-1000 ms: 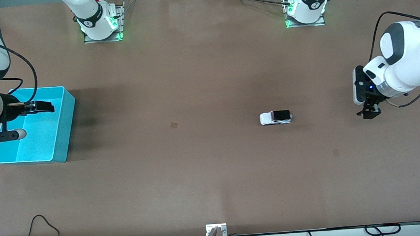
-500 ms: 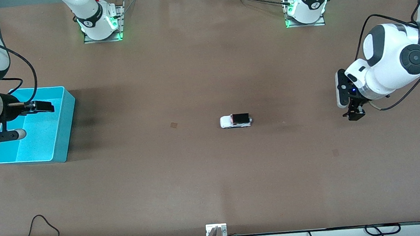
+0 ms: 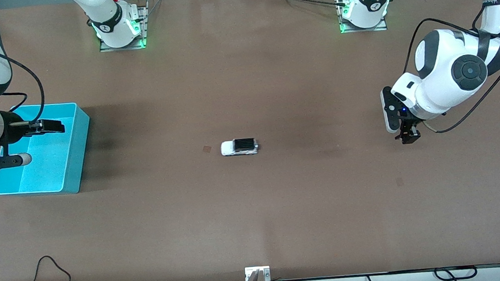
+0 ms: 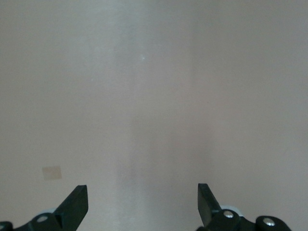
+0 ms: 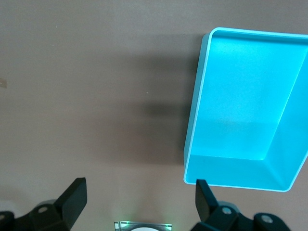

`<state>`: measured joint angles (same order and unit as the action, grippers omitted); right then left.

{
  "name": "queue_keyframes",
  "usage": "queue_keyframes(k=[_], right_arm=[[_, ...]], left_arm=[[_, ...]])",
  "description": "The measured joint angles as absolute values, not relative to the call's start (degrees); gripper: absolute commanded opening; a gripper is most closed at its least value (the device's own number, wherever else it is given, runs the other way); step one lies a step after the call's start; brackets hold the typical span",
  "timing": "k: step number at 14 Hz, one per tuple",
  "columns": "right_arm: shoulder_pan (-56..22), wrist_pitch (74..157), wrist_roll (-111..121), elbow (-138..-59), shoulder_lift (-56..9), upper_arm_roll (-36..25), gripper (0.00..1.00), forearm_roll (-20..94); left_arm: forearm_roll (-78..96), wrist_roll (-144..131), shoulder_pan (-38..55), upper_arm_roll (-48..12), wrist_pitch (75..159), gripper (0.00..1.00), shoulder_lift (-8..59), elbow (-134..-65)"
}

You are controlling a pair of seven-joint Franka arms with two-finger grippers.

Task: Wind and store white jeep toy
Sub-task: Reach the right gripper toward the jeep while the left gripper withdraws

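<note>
With both my left claw [image 3: 408, 136] and right claw [image 3: 44, 127] wide open and empty, the jeep [image 3: 239, 147] sits loose mid-tabletop [image 3: 257, 213] and may roll off before I catch it for the bin [image 3: 74, 148].

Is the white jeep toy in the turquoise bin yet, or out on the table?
Out. The small white jeep toy stands mid-table, well apart from the empty turquoise plastic bin.

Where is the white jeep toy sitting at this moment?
In the front view, the small white boxy toy jeep with a black roof stands on its wheels near the middle of the brown table, untouched, between the turquoise plastic bin and the left gripper.
</note>
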<state>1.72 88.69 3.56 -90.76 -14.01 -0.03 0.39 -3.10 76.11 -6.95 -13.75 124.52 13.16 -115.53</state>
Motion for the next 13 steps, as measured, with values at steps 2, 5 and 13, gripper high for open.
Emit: queue_keyframes(k=[2, 5, 13], right_arm=[[1.7, 88.6, 3.6, -90.8, -14.0, 0.0, 1.00, 0.4], [1.7, 88.5, 5.5, -90.8, -14.0, 0.0, 1.00, 0.4], [-0.4, 86.6, 19.3, -91.6, -14.0, 0.3, 1.00, 0.4]], left_arm=[[-3.1, 68.1, -7.0, -13.6, 124.6, 1.00, 13.1, -114.8], [-3.1, 54.8, -7.1, -13.6, 124.6, 1.00, 13.1, -112.6], [-3.1, 23.0, -7.4, -11.9, 124.4, 1.00, 13.0, -108.7]])
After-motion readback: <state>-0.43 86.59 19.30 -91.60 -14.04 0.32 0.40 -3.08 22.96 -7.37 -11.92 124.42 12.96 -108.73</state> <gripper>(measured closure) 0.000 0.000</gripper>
